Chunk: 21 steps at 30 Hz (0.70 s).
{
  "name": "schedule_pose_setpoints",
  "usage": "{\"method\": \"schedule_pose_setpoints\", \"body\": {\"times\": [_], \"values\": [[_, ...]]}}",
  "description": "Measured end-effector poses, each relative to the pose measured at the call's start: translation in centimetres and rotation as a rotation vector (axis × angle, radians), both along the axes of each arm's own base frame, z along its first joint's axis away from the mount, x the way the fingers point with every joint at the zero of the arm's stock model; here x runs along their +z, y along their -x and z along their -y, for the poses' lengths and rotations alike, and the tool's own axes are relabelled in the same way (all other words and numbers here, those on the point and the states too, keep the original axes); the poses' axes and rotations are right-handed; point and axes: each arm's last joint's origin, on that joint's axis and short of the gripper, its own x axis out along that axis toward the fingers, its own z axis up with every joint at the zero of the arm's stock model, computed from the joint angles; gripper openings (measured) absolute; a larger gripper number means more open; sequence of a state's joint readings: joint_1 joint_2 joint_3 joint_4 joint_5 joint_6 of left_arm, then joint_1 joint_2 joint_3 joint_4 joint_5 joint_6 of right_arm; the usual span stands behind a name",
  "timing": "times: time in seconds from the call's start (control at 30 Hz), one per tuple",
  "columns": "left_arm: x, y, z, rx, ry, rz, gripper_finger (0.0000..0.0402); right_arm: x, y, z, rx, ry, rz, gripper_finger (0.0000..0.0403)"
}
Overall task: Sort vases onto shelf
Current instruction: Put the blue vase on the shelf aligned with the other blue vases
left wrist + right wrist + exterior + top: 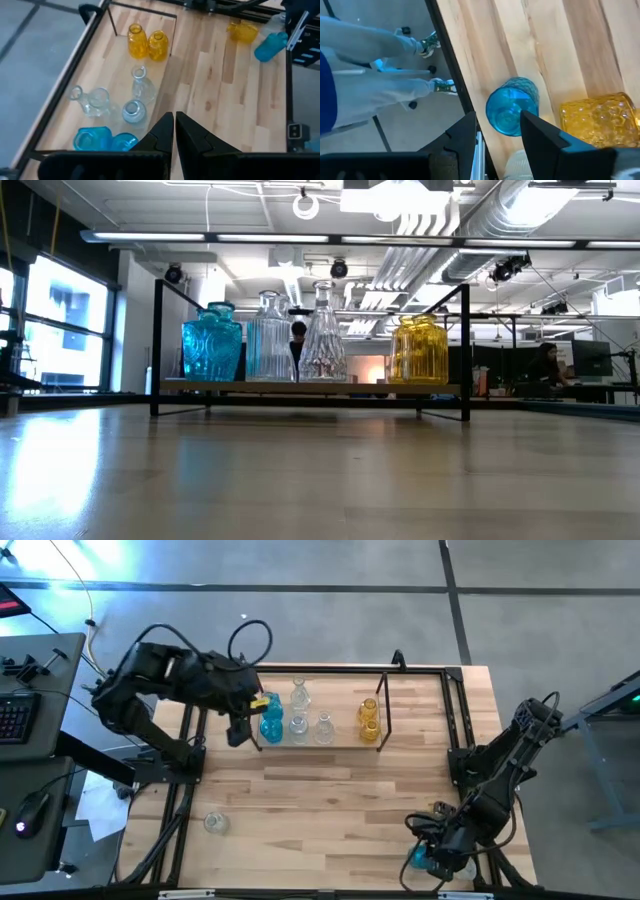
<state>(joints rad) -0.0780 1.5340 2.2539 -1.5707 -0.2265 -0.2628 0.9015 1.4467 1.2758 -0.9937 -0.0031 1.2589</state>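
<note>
Wood planks top the desk [330, 790], with the shelf [385, 700] at its far side already carrying blue, clear and yellow vases. Left gripper [238, 732], fingers together and empty, hovers at the shelf's left end. Right gripper [497, 132], at the near right corner, has its fingers apart above a fallen blue vase [511, 106], not clamped; closing and lifting look next. The wrist views show the yellow vase [600, 122] lying beside it; a clear vase [214, 823] waits near left.
</note>
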Motion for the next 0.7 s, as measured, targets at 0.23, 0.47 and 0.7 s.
{"method": "schedule_pose_setpoints", "body": {"times": [0.23,0.47,0.7], "values": [[-0.9,-1.7,0.4,0.016,0.026,-0.038,0.001,0.0,0.3,-0.3,-0.083,-0.03,-0.032,0.0136],[-1.2,-2.2,0.6,-0.01,0.008,-0.055,0.001,0.0,1.1,-0.8,-0.136,-0.018,-0.017,0.0136],[-1.3,-2.4,0.6,-0.054,-0.034,-0.069,0.001,0.3,1.9,-2.0,-0.217,-0.063,0.054,0.0156]]}}
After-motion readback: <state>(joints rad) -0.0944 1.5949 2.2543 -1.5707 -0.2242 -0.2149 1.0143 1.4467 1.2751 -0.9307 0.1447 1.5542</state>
